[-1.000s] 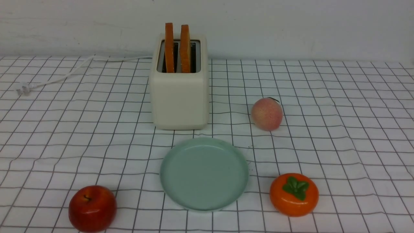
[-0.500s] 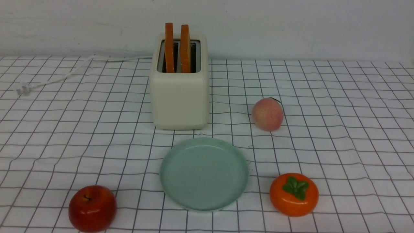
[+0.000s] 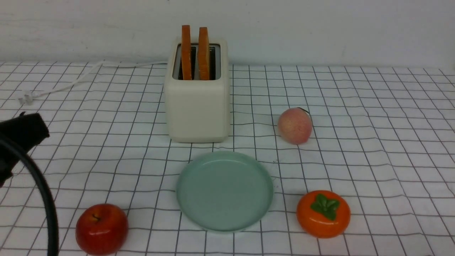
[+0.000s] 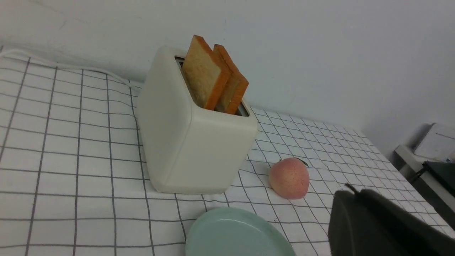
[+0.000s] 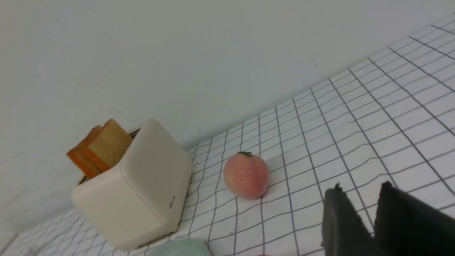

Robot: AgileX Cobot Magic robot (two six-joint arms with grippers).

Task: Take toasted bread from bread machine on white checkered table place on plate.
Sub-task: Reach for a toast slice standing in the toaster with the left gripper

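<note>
Two slices of toasted bread (image 3: 186, 51) (image 3: 203, 53) stand upright in the slots of the cream bread machine (image 3: 197, 103) at the back of the white checkered table (image 3: 373, 117). In front of it lies the mint-green plate (image 3: 224, 190) with nothing on it. My left gripper (image 4: 352, 195) hangs above the cloth to the left of the toaster, its black fingers pressed together and shut on nothing; it shows at the left edge of the front view as the left gripper (image 3: 26, 129). My right gripper (image 5: 361, 188) hovers right of the peach, open by a narrow gap, holding nothing.
A peach (image 3: 294, 126) sits right of the toaster, a red apple (image 3: 101, 228) at the front left and an orange persimmon (image 3: 323, 213) at the front right of the plate. The white power cord (image 3: 71, 82) trails left along the back.
My left arm with its black cable has come into the front view at the left edge. The toast, toaster and plate have not moved.
</note>
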